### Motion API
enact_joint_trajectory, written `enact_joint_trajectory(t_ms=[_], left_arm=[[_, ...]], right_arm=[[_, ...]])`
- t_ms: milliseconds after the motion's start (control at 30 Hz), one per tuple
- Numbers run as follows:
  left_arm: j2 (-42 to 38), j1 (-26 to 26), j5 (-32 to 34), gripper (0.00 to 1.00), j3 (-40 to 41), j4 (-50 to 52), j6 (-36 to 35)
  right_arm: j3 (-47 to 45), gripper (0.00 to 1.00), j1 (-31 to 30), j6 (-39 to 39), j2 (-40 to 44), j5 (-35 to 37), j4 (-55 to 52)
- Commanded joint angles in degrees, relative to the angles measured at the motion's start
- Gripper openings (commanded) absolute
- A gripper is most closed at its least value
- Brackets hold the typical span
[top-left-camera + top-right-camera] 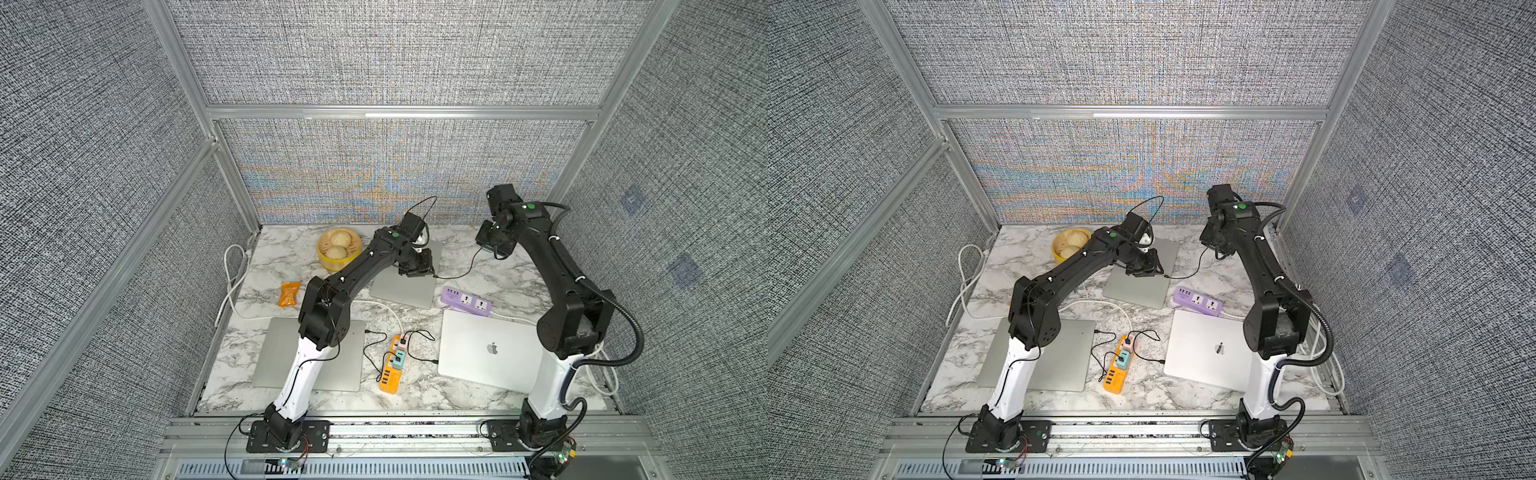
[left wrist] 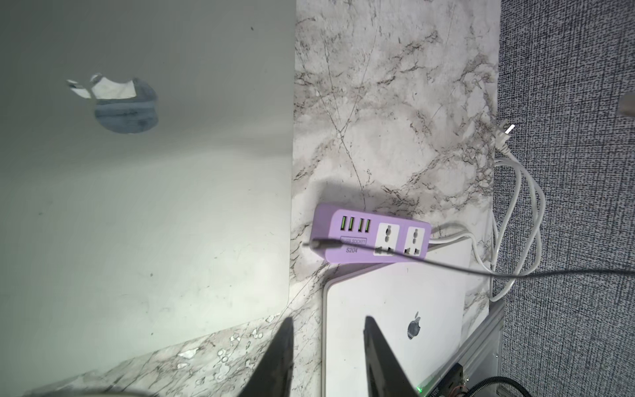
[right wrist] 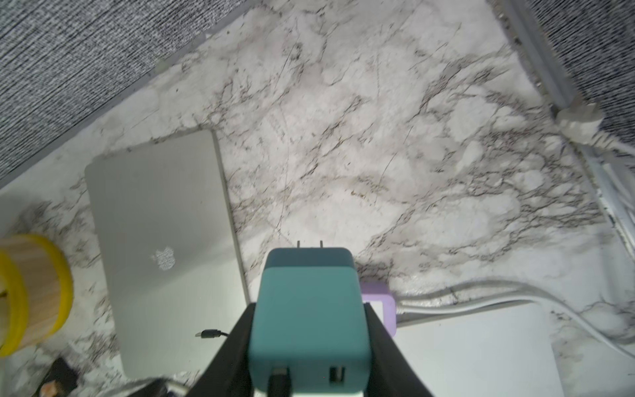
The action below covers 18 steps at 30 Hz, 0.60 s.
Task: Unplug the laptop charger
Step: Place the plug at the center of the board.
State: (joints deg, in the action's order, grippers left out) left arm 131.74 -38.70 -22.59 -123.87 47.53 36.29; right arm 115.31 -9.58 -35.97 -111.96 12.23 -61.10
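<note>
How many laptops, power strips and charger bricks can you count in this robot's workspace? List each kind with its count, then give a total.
Laptops: 3
Power strips: 2
Charger bricks: 3
Total: 8

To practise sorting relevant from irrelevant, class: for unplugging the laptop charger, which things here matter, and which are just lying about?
Job: teal charger, its black cable, far laptop, purple power strip.
Lying about: bun steamer, orange snack packet, orange power strip, left near laptop, right near laptop.
</note>
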Motion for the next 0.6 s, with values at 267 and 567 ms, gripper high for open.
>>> enact_joint_trajectory(t_ms=[267, 567], left_arm=[[-4.0, 0.4, 0.8, 0.34, 5.5, -1.7, -0.5], [-5.0, 0.4, 0.3, 0.35, 9.3, -4.5, 0.7]], right_arm=[[-4.7, 0.21, 2.8, 4.4, -6.2, 12.0, 12.0], [-8.2, 0.22, 3.6, 6.7, -8.9, 13.9, 12.6]])
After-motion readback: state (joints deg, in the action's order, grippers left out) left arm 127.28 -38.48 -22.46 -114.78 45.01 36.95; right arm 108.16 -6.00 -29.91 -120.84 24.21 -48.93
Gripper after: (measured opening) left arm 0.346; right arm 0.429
